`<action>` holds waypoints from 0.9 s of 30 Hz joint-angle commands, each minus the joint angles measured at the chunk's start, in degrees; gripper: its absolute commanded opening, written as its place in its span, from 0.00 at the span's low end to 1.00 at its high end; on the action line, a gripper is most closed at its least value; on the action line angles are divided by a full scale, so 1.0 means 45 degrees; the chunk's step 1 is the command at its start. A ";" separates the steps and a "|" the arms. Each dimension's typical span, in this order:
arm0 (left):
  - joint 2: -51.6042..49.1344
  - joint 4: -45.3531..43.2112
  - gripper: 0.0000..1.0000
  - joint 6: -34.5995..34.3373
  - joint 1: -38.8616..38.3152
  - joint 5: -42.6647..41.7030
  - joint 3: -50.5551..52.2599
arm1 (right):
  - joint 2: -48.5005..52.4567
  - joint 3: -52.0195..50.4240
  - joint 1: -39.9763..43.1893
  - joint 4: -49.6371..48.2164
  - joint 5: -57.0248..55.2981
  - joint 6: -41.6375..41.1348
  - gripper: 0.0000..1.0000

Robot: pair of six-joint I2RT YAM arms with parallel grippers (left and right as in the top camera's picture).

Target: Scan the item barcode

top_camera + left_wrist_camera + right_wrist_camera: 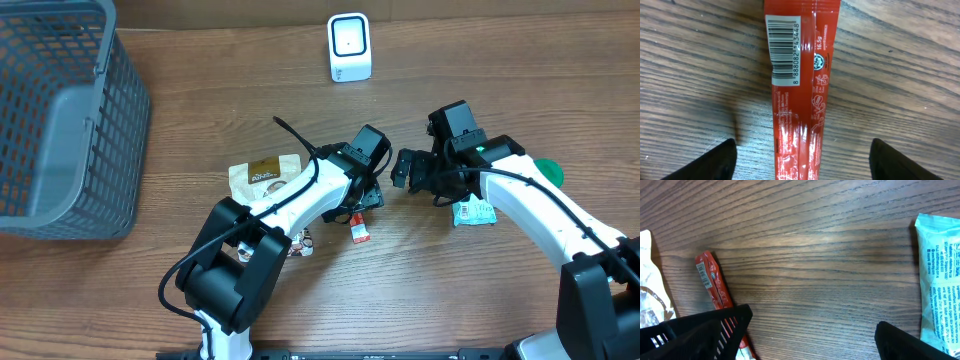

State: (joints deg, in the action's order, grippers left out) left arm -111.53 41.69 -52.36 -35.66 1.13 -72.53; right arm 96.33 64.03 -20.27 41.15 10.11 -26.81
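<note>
Evidently early stage. The red sachet (pixel 797 100) lies flat on the worktop (pixel 900 75), barcode (pixel 786 50) facing up, near the middle of the worktop in the overhead view and well apart from the white scanner (pixel 349 47) at the far edge. Your left fingers (pixel 715 162) stand open, 1 on each side of the sachet, touching neither edge. Your right fingers (pixel 905 342) are also spread wide and hold nothing; they hover beside a teal packet (pixel 940 280). By this layout the scan is judged not yet done: you have the grip, the lift and the presentation of the barcode to the scanner left.
</note>
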 commanded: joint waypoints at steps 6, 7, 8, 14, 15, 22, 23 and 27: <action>-0.0151 -0.0034 0.54 0.0015 -0.0073 0.0083 0.0039 | 0.0102 -0.0087 0.0010 -0.0068 -0.0010 -0.0044 1.00; -0.0151 -0.0034 0.46 0.0015 -0.0073 0.0083 0.0039 | 0.0102 -0.0087 0.0010 -0.0068 -0.0005 -0.0044 1.00; -0.0151 -0.0034 0.42 0.0015 -0.0073 0.0083 0.0039 | 0.0102 -0.0087 0.0010 -0.0068 -0.0005 -0.0044 1.00; -0.0151 -0.0058 0.20 0.0010 -0.0073 0.0083 0.0039 | 0.0102 -0.0087 0.0010 -0.0068 -0.0005 -0.0049 1.00; -0.0151 -0.0058 0.20 0.0015 -0.0073 0.0083 0.0039 | 0.0102 -0.0087 0.0010 -0.0068 -0.0005 -0.0044 1.00; -0.0151 -0.0058 0.12 0.0015 -0.0073 0.0078 0.0039 | 0.0102 -0.0087 0.0010 -0.0068 -0.0005 -0.0044 1.00; -0.0151 -0.0058 0.11 0.0010 -0.0073 0.0078 0.0034 | 0.0102 -0.0087 0.0010 -0.0068 -0.0005 -0.0044 1.00; -0.0151 -0.0160 0.09 0.0010 -0.0073 0.0078 0.0039 | 0.0102 -0.0087 0.0010 -0.0068 -0.0005 -0.0044 1.00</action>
State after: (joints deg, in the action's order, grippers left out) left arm -111.53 41.41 -52.38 -35.66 1.13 -72.55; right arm 96.33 64.03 -20.27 41.15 10.09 -26.79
